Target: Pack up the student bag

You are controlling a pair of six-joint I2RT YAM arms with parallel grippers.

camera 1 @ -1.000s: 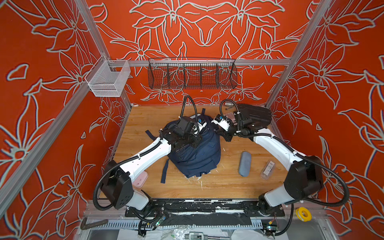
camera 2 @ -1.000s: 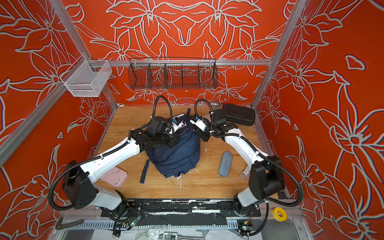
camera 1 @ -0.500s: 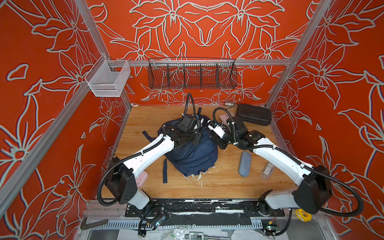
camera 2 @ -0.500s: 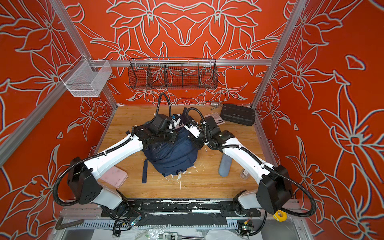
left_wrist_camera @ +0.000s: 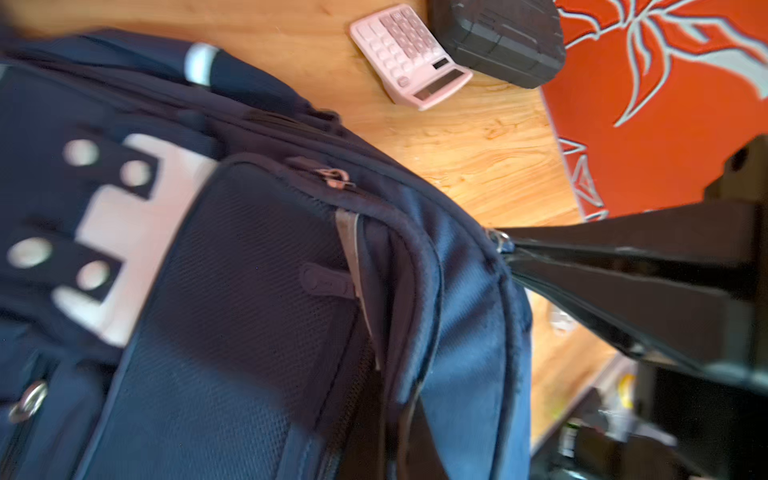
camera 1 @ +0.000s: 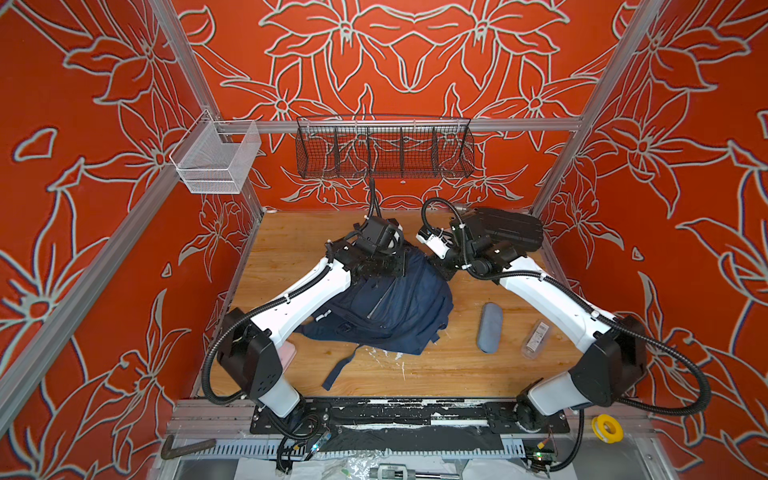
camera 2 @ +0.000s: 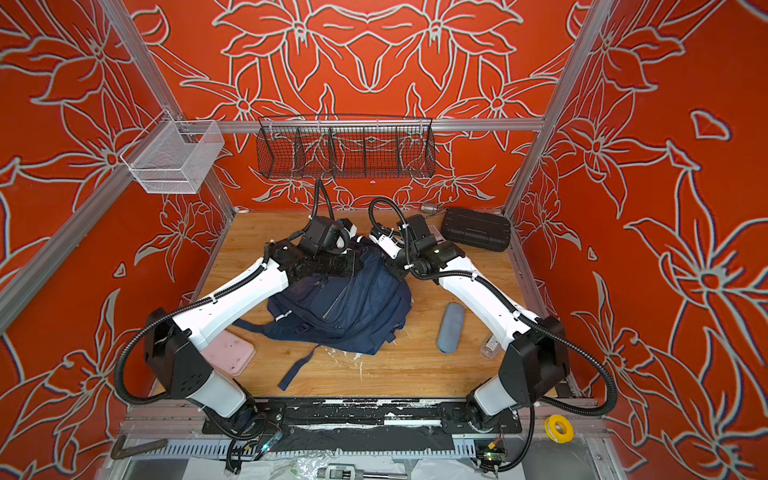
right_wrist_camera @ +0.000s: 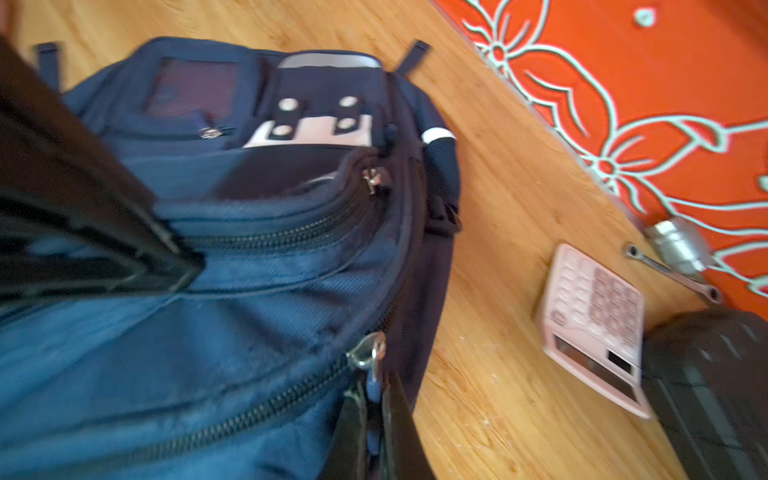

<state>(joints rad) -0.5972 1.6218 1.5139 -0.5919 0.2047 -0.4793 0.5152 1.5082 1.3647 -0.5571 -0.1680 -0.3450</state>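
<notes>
Seemingly early: left hand [left_wrist_camera: 505, 249] and right hand [right_wrist_camera: 183, 266] were clamped shut on the large navy-blue fabric backpack [camera 1: 399, 307].
It sat midway on the wooden worktop [camera 1: 291, 249], zips apparently closed; the pink plastic calculator [right_wrist_camera: 594, 328] and grey oblong pouch [camera 1: 490, 328] lay outside, unpacked.

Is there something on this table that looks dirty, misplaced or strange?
Yes. White flecks lie scattered on the wooden table beside the student bag, toward the robot's base, like crumbs or chipped paint. A metal wrench and a fitting lie by the back wall, odd among school things.
</notes>
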